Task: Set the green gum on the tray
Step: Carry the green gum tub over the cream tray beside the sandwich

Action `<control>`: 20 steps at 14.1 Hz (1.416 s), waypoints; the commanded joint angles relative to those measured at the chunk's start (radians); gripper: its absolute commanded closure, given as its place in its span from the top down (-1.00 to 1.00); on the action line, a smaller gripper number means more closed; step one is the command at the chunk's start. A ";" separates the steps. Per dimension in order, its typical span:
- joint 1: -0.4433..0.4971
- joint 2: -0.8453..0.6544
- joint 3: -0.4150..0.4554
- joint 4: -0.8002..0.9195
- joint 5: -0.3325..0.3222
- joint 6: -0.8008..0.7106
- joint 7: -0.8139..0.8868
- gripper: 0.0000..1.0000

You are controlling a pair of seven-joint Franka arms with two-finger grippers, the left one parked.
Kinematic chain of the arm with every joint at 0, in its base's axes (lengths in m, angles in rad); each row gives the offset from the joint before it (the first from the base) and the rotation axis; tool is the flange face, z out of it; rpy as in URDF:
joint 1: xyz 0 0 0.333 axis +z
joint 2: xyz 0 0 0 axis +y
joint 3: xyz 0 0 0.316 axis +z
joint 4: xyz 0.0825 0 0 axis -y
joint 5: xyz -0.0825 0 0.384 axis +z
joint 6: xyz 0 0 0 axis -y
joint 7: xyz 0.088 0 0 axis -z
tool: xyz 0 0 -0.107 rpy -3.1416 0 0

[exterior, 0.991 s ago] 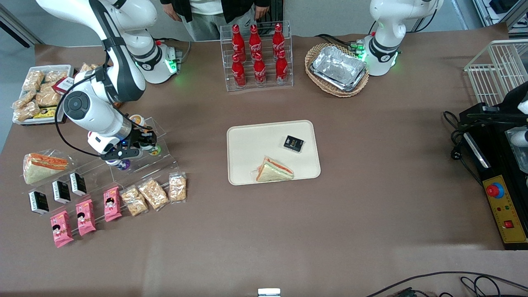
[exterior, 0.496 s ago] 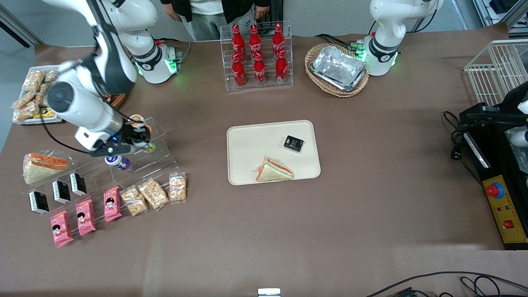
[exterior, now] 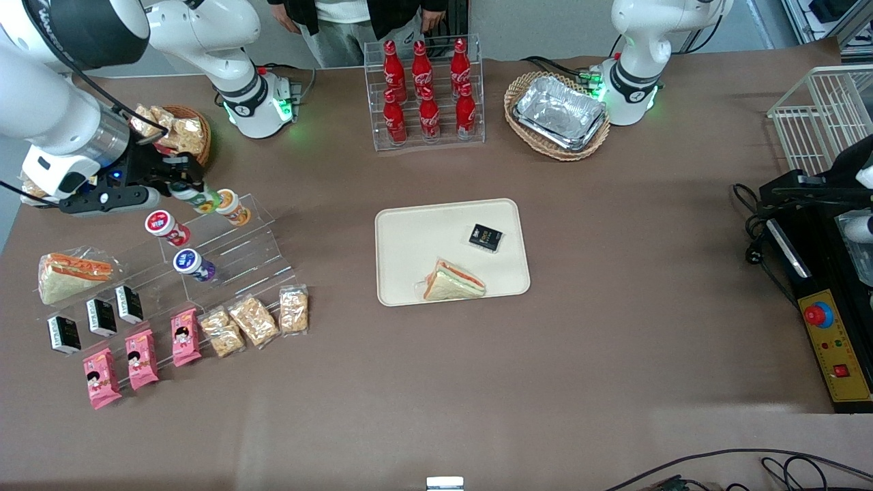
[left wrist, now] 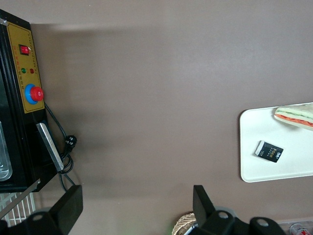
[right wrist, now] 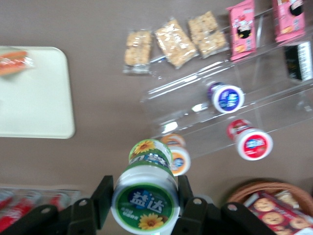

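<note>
Green-rimmed and white on its round lid, the small cylindrical green gum (right wrist: 145, 197) canister sits clamped between the two black fingers (right wrist: 187, 204) of the right arm's gripper (exterior: 179, 179), which hangs in the air above the clear acrylic stepped rack (exterior: 225, 249). The canister hangs roughly upright, its long axis along the gripper's reach: in the wrist view the lid faces the wrist camera and the green-yellow labelled body points away from it, while in the front view the body sticks out past the fingertips toward the orange-lidded canister (exterior: 232, 207).

Just past the gripper's tips, that orange-lidded canister stands on the rack's upper step. Below the gripper and nearer the front camera are one red-lidded canister (exterior: 162, 226) and one purple-lidded canister (exterior: 193, 264), so three canisters rest on the rack.

Well away from the gripper, toward the middle of the brown table (exterior: 614, 341), lies the large cream rectangular tray (exterior: 416, 239) with rounded corners. It carries one wrapped triangular sandwich (exterior: 452, 281) and one small black packet (exterior: 486, 236).

Also on the rack are three pink snack packets (exterior: 140, 357), three clear packs of brown crackers (exterior: 253, 318), three small black boxes (exterior: 95, 319) and one more wrapped sandwich (exterior: 71, 275). Close beside the gripper sits a wicker basket of snack bags (exterior: 179, 133).
</note>
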 commanded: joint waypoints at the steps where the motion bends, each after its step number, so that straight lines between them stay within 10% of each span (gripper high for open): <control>1: 0.004 0.050 0.145 0.073 0.110 -0.014 0.278 -1.00; 8: 0.029 0.288 0.441 0.093 0.063 0.294 0.634 -1.00; 14: 0.168 0.562 0.445 -0.014 -0.228 0.645 0.851 -1.00; 20: 0.232 0.684 0.439 -0.017 -0.249 0.724 0.870 -1.00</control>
